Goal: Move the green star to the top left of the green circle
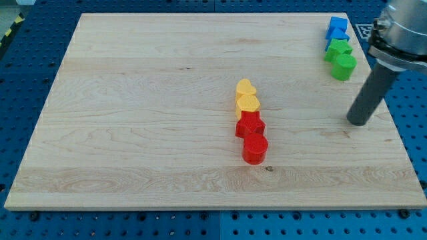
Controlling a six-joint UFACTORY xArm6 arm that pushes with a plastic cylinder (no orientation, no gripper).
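1. Board (133, 100) edge is the biggest risk. The green star (338, 49) sits near the far right corner, touching the green circle (345, 67) at about its 11 o'clock. An overlong shove toward 12 or 3 o'clock could send either block off the wood.
2. Rod (371, 93): it carries no fingers or jaws to open, close or clamp, only my tip (357, 123). The star can therefore only be pushed, never lifted clear of its neighbours.
3. Blue blocks (337, 29): two of them are packed against the star at its 12 o'clock. Any push on the star toward them would likely drive the whole stack along and jam it.
4. Green circle: it lies between my tip and the star, with my tip at about its 5 o'clock and well apart from it. A straight approach would probably strike the circle first, shifting the reference itself.
5. Green star: its points may catch, so an off-centre contact could spin it instead of sliding it.
6. Yellow blocks (247, 95), red star (250, 125) and red cylinder (255, 149): they line the board's centre, far off toward 9 o'clock, and I judge them unlikely to be disturbed.
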